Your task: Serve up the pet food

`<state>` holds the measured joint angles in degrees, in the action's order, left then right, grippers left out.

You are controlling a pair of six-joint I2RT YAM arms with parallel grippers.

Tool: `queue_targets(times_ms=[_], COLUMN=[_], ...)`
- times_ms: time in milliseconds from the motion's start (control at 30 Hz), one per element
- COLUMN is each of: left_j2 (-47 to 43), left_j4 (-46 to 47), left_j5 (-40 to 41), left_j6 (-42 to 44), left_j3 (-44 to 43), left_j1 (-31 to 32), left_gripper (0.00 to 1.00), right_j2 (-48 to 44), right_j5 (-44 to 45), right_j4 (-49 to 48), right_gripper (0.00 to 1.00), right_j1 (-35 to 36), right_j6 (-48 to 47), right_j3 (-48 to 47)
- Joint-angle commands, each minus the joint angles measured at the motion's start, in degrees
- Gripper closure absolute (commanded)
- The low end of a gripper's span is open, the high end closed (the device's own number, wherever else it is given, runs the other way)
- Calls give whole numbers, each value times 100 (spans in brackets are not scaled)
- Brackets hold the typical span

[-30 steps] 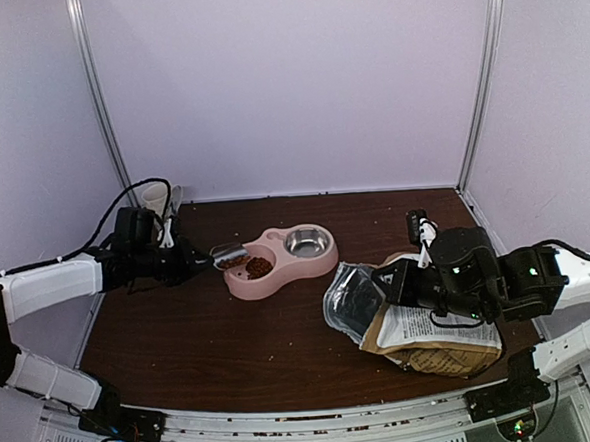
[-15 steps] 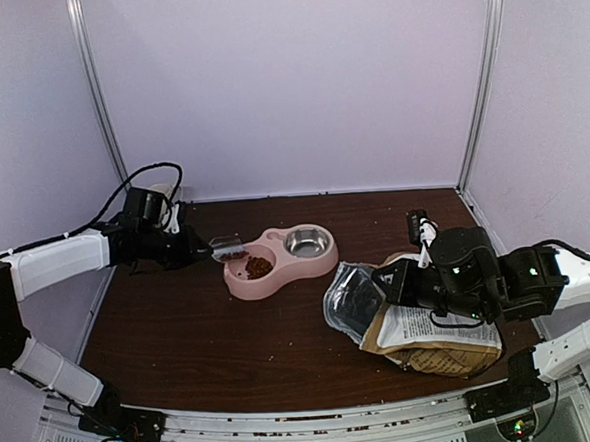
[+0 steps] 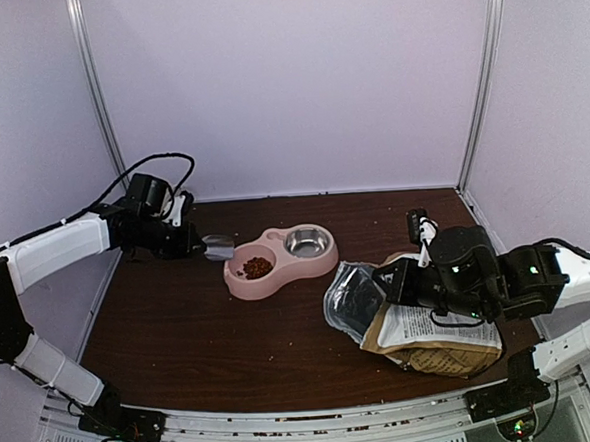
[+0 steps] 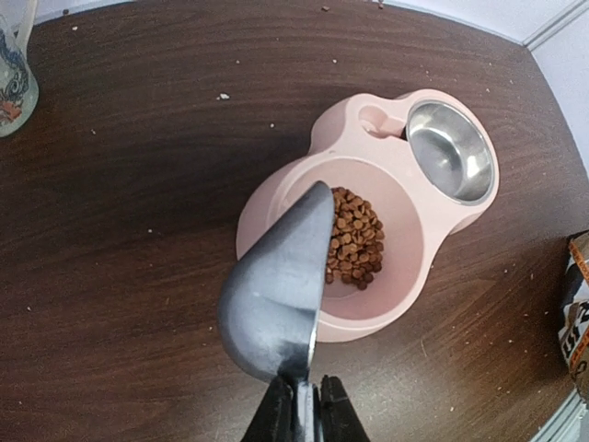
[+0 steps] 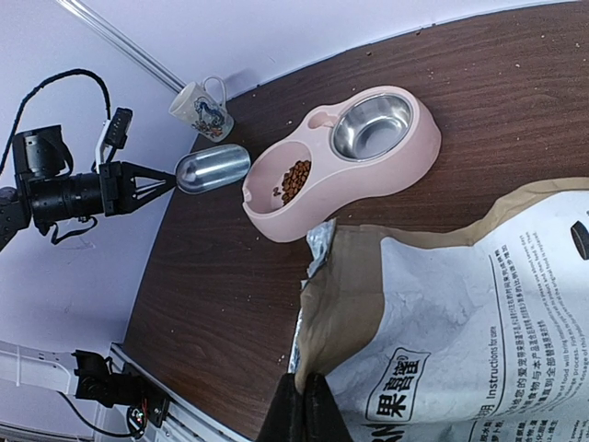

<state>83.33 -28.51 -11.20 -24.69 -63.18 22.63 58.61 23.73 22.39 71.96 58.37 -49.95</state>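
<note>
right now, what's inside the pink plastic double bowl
One well of the pink plastic double bowl holds a heap of reddish-brown kibble pellets; the other, a shiny steel insert, looks empty. The grey metal scoop covers part of the kibble well in the left wrist view.

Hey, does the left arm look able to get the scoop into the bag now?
Probably yes. The left gripper holds the scoop beside the bowl, and the bag lies with its mouth facing that way, its edge pinched by the right gripper. Only the low bowl sits between; it's a long stretch, though.
</note>
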Motion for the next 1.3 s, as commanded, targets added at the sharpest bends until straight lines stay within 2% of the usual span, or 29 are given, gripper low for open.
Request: queue_targets(times_ms=[0,100,233,367,500,700,800,900,967,1067,1167,1267], left_j2=[-25,-270,-1092,-2029,-2734,-3501,-3677,-3731,-3789,-3911,-4055,-4244], left_j4=[-204,-121,349,779,825,795,795,761,742,497,-50,-210], left_j5=[524,471,166,10,-505,-1248,-1439,-1440,-1486,-1322,-876,-756], left_j6=[645,680,505,230,-16,-371,-627,-922,-1085,-1178,-1245,-1421], left_j3=[-223,-162,123,731,1382,2274,2438,2516,2608,2691,2658,2759], left_j1=[188,228,226,225,248,459,805,1142,1189,1201,1208,1209], left_gripper=[100,100,100,100,100,100,100,100,100,100,100,100], right_j2=[31,127,573,1254,2008,2483,2338,1949,1579,982,389,-232], right_j5=[220,21,-256,-561,-786,-1027,-942,-802,-669,-369,-62,-29], right_j4=[-55,-165,-169,-338,-419,-534,-476,-316,-233,-48,363,516], right_gripper=[100,100,100,100,100,98,80,51,38,27,20,16], right_j1=[-51,-50,-42,-31,-25,-29,-27,-25,-30,-41,-71,-191], right_j6=[-85,-344,-797,-1241,-1485,-1564,-1598,-1644,-1603,-1429,-1173,-844], right_j3=[-220,-318,-797,-1495,-2131,-2500,-2403,-2250,-2026,-1573,-1073,-419])
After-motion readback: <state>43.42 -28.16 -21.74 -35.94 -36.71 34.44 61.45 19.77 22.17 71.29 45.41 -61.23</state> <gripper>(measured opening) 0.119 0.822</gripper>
